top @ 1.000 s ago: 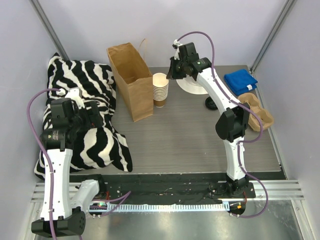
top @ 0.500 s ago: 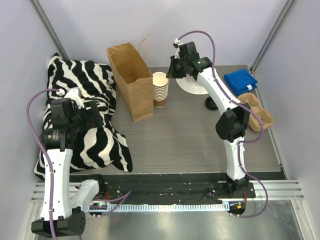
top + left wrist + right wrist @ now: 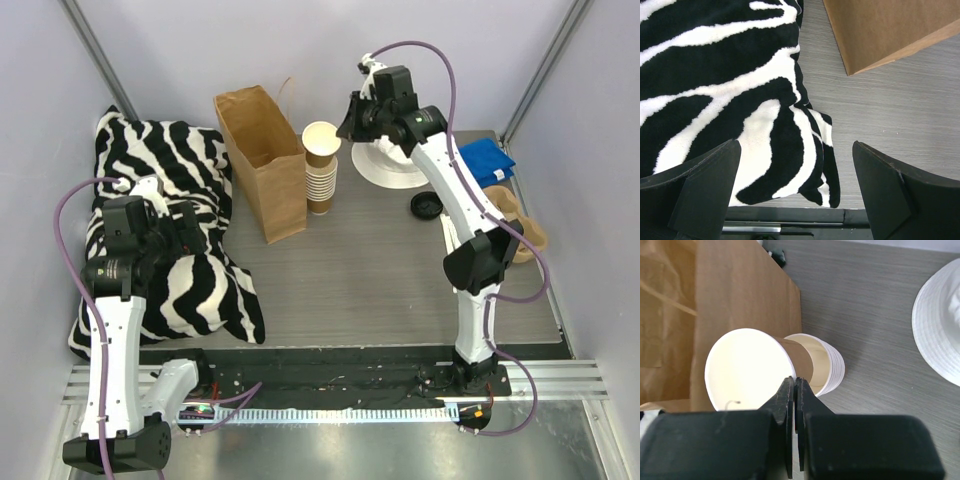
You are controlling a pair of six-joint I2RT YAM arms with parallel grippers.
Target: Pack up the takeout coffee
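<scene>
At the back of the table, the right gripper (image 3: 795, 386) has its black jaws pinched tight on the rim of a cream paper cup with a brown lower band (image 3: 747, 371), which is open-topped, smooth and pale inside. The cup's base is hidden against the stack of cream cups (image 3: 829, 371) right beneath it, their nested rims showing as rings. Whether it sits clear of the stack is hard to call.

Beside them stands the tall creased brown paper bag (image 3: 260, 160), mouth open. Over to the right, a round black plastic lid (image 3: 427, 205) lies flat on the grey wood-grain tabletop (image 3: 360, 280). It is apart from the cup, just past a white round disc (image 3: 385, 172). The right arm cuts across a tan moulded-pulp tray (image 3: 528, 238) and a blue folded cloth (image 3: 487, 157).

On the left side, the left gripper (image 3: 796, 172) hangs spread wide, holding nothing, above the fuzzy zebra-striped cloth (image 3: 715, 75).
</scene>
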